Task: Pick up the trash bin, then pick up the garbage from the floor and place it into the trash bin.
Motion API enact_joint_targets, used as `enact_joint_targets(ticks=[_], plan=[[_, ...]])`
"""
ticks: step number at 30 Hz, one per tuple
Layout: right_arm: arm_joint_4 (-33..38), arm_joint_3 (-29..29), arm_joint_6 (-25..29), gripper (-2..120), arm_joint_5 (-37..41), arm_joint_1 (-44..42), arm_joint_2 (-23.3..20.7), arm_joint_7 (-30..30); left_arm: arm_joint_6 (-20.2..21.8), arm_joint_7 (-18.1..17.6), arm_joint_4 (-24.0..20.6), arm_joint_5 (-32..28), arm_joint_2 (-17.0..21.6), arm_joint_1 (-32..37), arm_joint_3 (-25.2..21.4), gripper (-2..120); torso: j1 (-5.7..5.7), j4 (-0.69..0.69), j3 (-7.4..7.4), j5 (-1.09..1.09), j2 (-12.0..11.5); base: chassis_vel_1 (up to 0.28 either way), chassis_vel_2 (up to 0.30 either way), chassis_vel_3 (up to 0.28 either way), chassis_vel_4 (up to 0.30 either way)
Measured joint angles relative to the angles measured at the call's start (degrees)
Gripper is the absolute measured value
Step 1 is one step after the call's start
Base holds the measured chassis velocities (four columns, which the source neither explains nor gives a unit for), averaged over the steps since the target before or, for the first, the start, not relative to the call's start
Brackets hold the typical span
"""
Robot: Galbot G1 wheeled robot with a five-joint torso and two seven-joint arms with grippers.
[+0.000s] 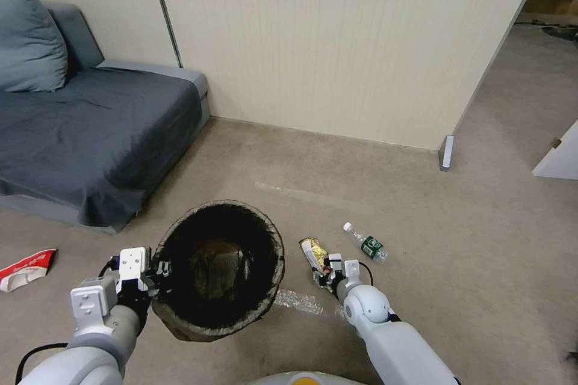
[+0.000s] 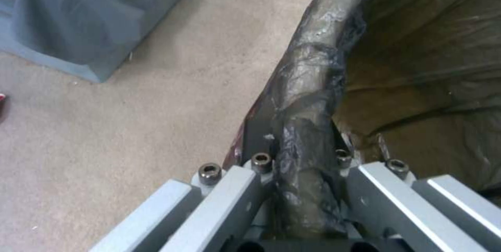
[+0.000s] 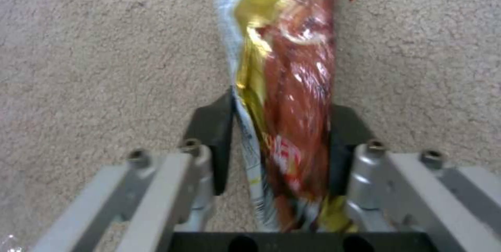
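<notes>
The trash bin (image 1: 220, 271), lined with a dark bag, is in front of me with its mouth facing up. My left gripper (image 1: 153, 274) is shut on its near-left rim. In the left wrist view one finger is outside and one inside the bag-wrapped rim (image 2: 308, 99). Right of the bin a yellow and red snack wrapper (image 1: 314, 252) lies on the carpet. My right gripper (image 1: 328, 271) is closing around its near end, and the dark pads (image 3: 214, 126) are on both sides of the wrapper (image 3: 292, 68). A small clear bottle with a green label (image 1: 367, 245) lies just beyond to the right. A red-white wrapper (image 1: 27, 267) lies far left.
A grey sofa (image 1: 90, 126) stands at the left against the beige wall (image 1: 337, 42). The wall's corner post (image 1: 446, 152) is at the right, with open floor past it. Strips of clear tape (image 1: 298, 301) stick to the carpet near the bin.
</notes>
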Motion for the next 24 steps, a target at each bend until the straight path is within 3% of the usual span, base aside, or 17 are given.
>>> enact_joint_targets(ticks=[3,6,10,17,24], plan=[[-0.04,0.03,0.0,29,0.0,0.01,0.0,-0.02,0.0,0.0,0.0,-0.02,0.01,0.0,0.0,1,0.0,0.0,0.0,0.0,0.0,0.0,0.0,0.0,0.0],[-0.21,0.3,0.0,10,0.0,0.08,-0.03,-0.21,0.03,-0.01,0.0,-0.07,0.02,0.0,0.0,1,0.0,0.0,0.0,0.0,0.0,0.0,0.0,0.0,0.0],[-0.22,0.47,0.01,0,-0.02,0.08,-0.05,-0.23,0.04,-0.01,0.0,-0.1,0.05,0.0,0.0,1,0.0,0.0,0.0,0.0,0.0,0.0,0.0,0.0,0.0],[1.66,1.7,0.78,0,-1.24,-0.24,-0.11,-0.16,0.07,-0.03,0.0,-0.27,0.17,0.02,-0.09,1,0.0,0.0,0.0,0.01,0.0,0.0,0.0,0.0,0.0],[14.91,3.86,1.25,0,-1.46,-1.24,-3.03,1.36,0.09,-0.05,0.0,-0.49,0.87,-0.23,-0.12,1,0.0,0.0,0.0,0.0,0.0,0.0,0.0,0.0,0.0]])
